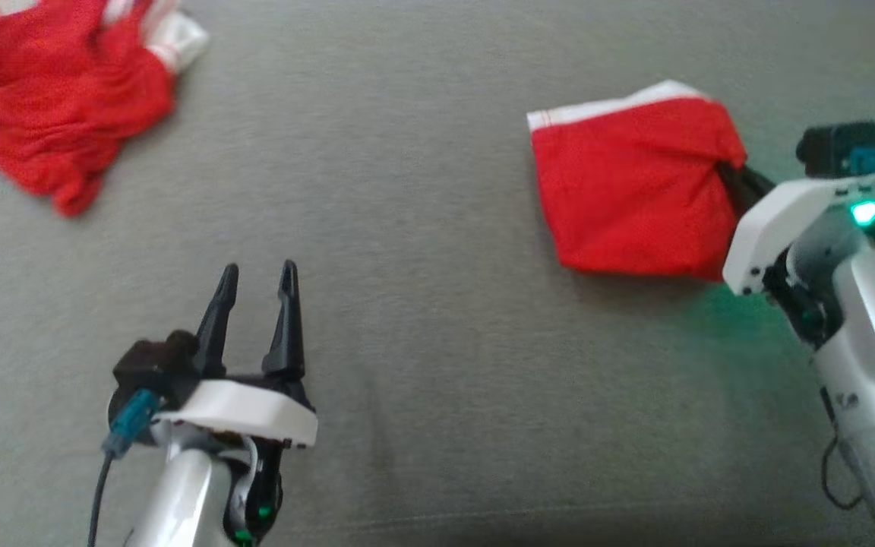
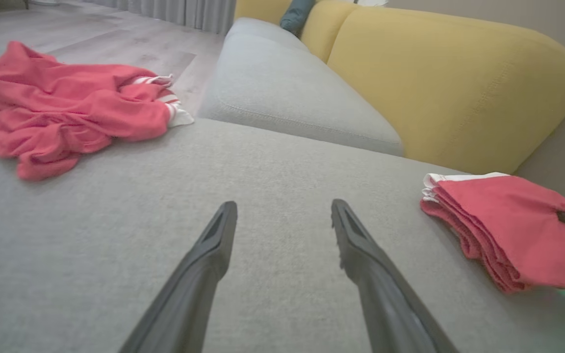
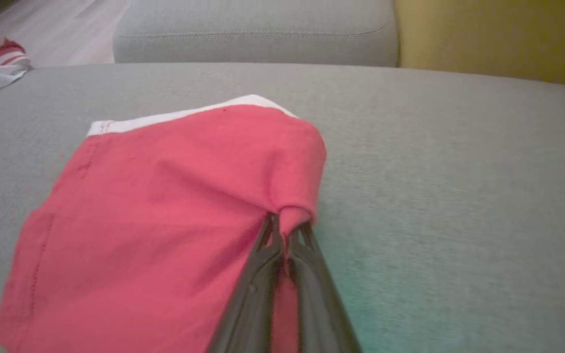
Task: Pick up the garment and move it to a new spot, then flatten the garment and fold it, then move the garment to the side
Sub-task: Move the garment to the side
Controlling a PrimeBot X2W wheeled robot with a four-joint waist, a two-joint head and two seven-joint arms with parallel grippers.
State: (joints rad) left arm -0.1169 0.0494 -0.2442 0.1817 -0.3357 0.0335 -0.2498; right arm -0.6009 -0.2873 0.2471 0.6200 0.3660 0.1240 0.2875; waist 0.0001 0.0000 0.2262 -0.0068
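Red folded garment [image 1: 635, 190], on grey cushion [image 1: 422, 228]: my right pincer [image 3: 287, 225] clamped on its edge; my left pincer [image 1: 259, 270] gaping, well apart from it.

Wide left gripper [image 1: 259, 270], clamped right gripper [image 3: 285, 223]

I see the folded garment [image 1: 635, 190] at centre right on the cushion [image 1: 422, 342], and a crumpled garment [image 1: 58, 99] at upper left.

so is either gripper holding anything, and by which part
The right gripper is shut on the folded red garment, pinching its bunched right edge; the left gripper holds nothing.
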